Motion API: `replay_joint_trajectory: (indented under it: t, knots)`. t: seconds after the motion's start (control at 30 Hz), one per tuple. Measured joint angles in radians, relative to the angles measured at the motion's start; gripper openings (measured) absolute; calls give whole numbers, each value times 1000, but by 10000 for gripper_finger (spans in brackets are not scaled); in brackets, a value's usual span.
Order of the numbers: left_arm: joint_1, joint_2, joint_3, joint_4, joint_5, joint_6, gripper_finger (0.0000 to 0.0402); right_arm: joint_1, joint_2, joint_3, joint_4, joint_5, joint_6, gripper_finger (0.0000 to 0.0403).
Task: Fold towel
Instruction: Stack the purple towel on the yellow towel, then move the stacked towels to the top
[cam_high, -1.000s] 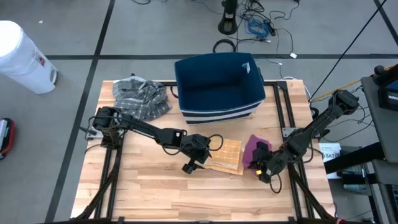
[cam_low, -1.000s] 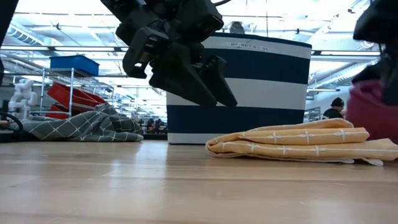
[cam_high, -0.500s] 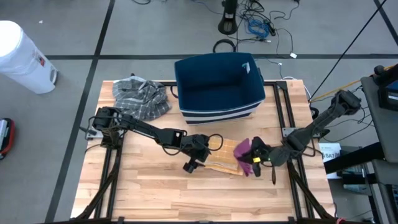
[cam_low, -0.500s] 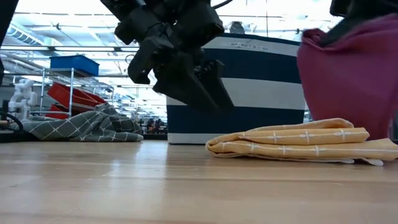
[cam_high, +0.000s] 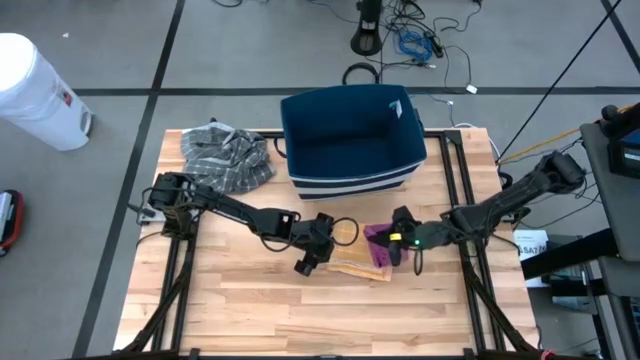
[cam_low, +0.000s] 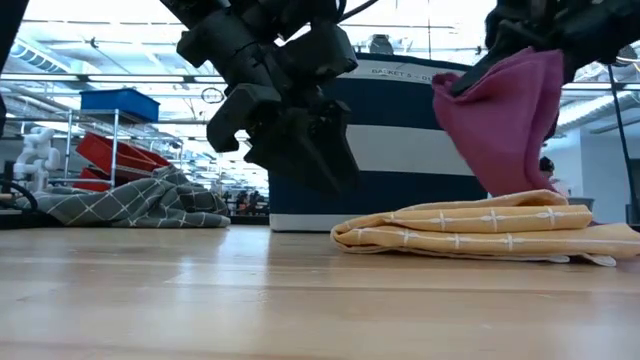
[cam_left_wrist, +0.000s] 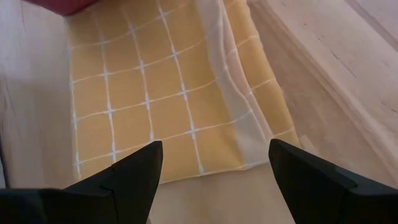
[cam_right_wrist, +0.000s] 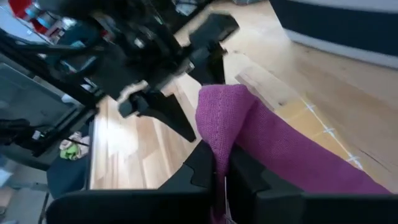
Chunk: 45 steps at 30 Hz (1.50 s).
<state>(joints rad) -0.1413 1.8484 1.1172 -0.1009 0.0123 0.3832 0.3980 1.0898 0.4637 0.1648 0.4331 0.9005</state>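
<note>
Overhead, the left end effector (cam_high: 307, 262) sits at the near-left edge of a folded yellow checked cloth towel (cam_high: 352, 266) lying mid-table on the pale wooden slatted table (cam_high: 250, 310), its fingers spread wide and empty. The right end effector (cam_high: 391, 243) is pinched shut on a magenta knitted cloth (cam_high: 378, 246) held over the yellow towel's right part. A navy fabric basket with white stripes (cam_high: 350, 140) stands at the far side, with a crumpled grey plaid cloth (cam_high: 226, 155) to its left. At table level, the magenta cloth (cam_low: 505, 115) hangs above the yellow towel (cam_low: 480, 232), its lower edge touching it; the left end effector (cam_low: 300, 150) hovers clear of the table. From the left wrist, open fingers (cam_left_wrist: 134, 171) frame the towel's (cam_left_wrist: 161, 93) edge. From the right wrist, closed fingers (cam_right_wrist: 205, 165) clamp the magenta cloth (cam_right_wrist: 273, 146).
</note>
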Motion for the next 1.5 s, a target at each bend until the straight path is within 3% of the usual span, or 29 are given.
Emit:
replay_joint_trajectory:
  t: [0.37,0.7,0.83,1.03,1.2,1.5]
  knots:
    - [0,0,0,-1,-18,-4,299,-119,146,0,113,-143,-86,63]
    - [0,0,0,-29,-47,-10,299,-130,158,0,160,-205,-170,223]
    - [0,0,0,-41,-53,-13,299,-130,125,0,153,-241,-187,264]
    - [-4,0,0,-49,-55,-26,299,-102,121,0,85,-441,-200,260]
    - [-4,0,1,-48,-55,-27,299,-53,161,1,36,-447,-242,235]
    - [-10,0,1,-46,-54,-37,299,-16,309,3,128,-466,-352,205]
